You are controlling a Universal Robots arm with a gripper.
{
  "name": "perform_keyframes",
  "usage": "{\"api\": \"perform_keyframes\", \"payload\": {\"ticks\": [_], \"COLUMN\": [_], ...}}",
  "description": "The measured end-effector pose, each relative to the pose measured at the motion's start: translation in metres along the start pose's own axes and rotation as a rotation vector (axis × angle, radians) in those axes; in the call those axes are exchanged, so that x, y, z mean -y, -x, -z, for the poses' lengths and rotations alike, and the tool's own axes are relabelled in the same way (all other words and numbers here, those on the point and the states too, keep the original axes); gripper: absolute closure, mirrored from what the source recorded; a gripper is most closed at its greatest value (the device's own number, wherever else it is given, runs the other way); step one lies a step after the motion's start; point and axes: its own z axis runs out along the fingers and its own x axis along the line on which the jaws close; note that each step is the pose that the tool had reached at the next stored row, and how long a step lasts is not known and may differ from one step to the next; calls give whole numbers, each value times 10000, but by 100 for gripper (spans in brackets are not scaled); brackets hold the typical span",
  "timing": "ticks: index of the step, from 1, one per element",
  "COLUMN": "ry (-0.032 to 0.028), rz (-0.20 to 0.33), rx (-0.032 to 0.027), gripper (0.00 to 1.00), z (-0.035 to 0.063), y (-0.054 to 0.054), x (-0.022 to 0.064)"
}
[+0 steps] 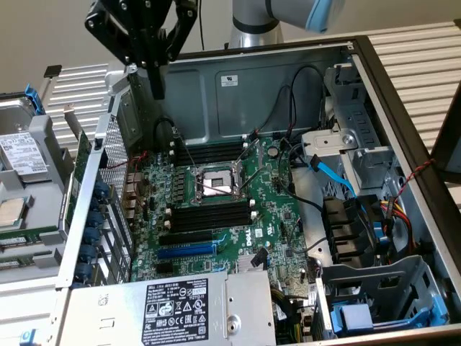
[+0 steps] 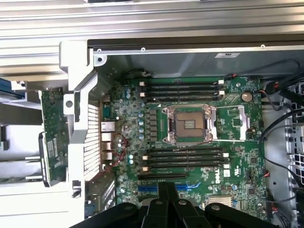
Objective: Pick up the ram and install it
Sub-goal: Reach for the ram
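Your gripper (image 1: 155, 88) hovers well above the open case (image 1: 403, 94), over the corner by the perforated wall (image 2: 91, 137). Fingers (image 2: 163, 199) look pressed together with nothing between them, so it's closed and empty, touching nothing.

From the wrist view, straight past the fingertips is the blue expansion slot (image 2: 147, 188), with a black slot just beyond it. The next thing out from the hand is the near bank of memory slots (image 2: 185, 159). All of them are black and bare, no stick seated. Past those is the CPU socket (image 2: 188, 124), open with its metal frame showing. The second bank of memory slots (image 2: 183, 90) sits farthest from the hand, also bare.

The ram (image 2: 52, 137) isn't in the case. It's a green stick lying outside, on the other side of that perforated wall from the motherboard, resting on the grey fixture (image 2: 19, 142). It's well apart from your gripper and off to the side of the fingers, not under them. It runs roughly crosswise to the wall.

In the exterior view, the power supply (image 1: 173, 310) sits at the case end farthest from the hand.
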Motion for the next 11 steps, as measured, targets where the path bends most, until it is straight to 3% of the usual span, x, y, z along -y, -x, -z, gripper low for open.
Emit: {"api": "perform_keyframes", "payload": {"ticks": [11], "ry": [1], "rz": [1], "rx": [-3], "gripper": [89], "z": [11], "y": [-495], "x": [81]}}
